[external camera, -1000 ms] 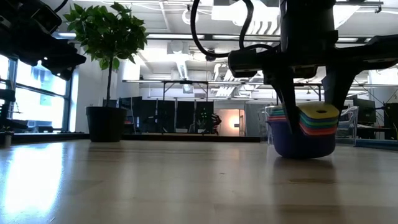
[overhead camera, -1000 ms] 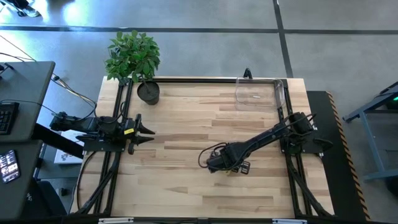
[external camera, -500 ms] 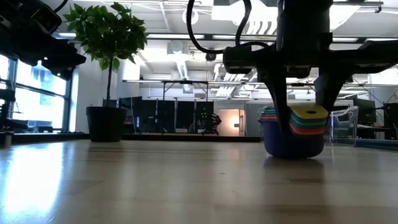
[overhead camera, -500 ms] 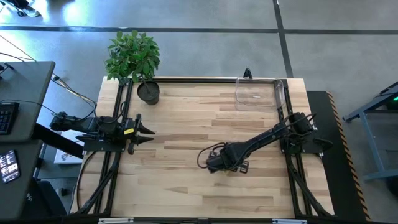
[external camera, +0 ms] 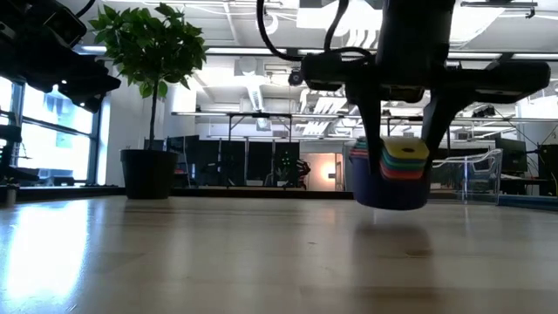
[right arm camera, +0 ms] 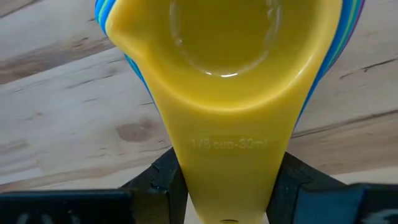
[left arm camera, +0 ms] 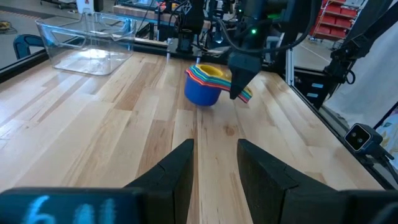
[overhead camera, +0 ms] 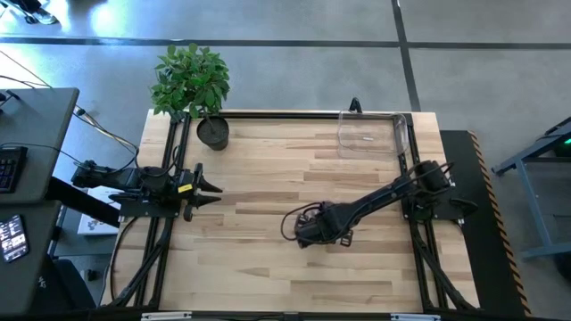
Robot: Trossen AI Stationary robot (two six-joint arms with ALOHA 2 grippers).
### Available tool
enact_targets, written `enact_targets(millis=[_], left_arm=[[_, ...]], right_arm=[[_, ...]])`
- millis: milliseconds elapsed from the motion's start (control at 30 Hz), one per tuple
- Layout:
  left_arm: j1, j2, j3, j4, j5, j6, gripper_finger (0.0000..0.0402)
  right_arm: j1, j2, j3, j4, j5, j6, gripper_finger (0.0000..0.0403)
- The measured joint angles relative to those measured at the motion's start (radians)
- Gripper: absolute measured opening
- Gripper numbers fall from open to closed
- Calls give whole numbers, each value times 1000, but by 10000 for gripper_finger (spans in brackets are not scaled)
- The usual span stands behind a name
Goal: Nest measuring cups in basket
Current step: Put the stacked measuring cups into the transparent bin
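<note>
Desk, wood: right claw pinching nested measuring cups by handles; I'd carry them level to far-right basket.

Bare counter fills the high view's middle. The basket stands upper right, the plant pot upper left; between them the top edge lies open.
</note>
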Motion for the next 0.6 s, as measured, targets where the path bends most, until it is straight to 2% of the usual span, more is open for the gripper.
enact_targets(millis=[300,600], left_arm=[[0,0,0,0,0,0,113],[0,0,0,0,0,0,113]], right_arm=[[-29,-68,0,-57,49,-28,134],[-156,-187,0,-222,84,-217,134]])
